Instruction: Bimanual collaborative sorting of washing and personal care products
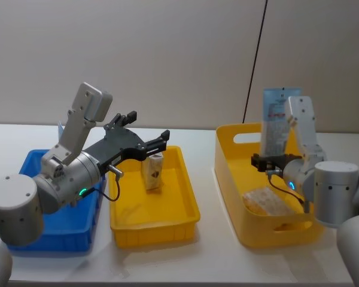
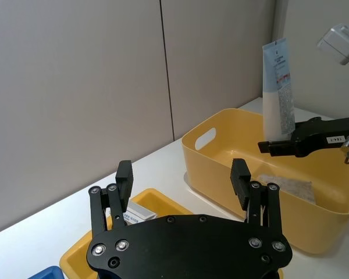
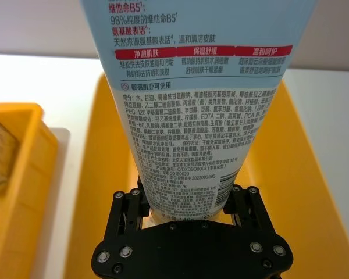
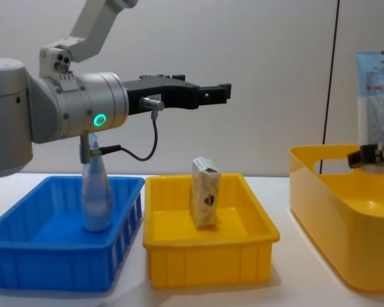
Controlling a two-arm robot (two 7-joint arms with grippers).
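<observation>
Two grippers are working: the right gripper (image 1: 269,161), right of frame, is clamping the tall white-and-blue squeeze tube (image 1: 277,122) above the yellow tub (image 1: 227,156), about to release it; the left gripper (image 1: 145,134), centre-left, is hovering wide open, empty.

The tube (image 3: 200,104) is running off the top edge in the right wrist view, its cap end sitting hidden between the right pincer's (image 3: 189,212) fingers. In the chest view the left arm is covering the clear bottle's (image 4: 96,198) neck, and the tub (image 4: 345,211) is being cut off at the right edge.
</observation>
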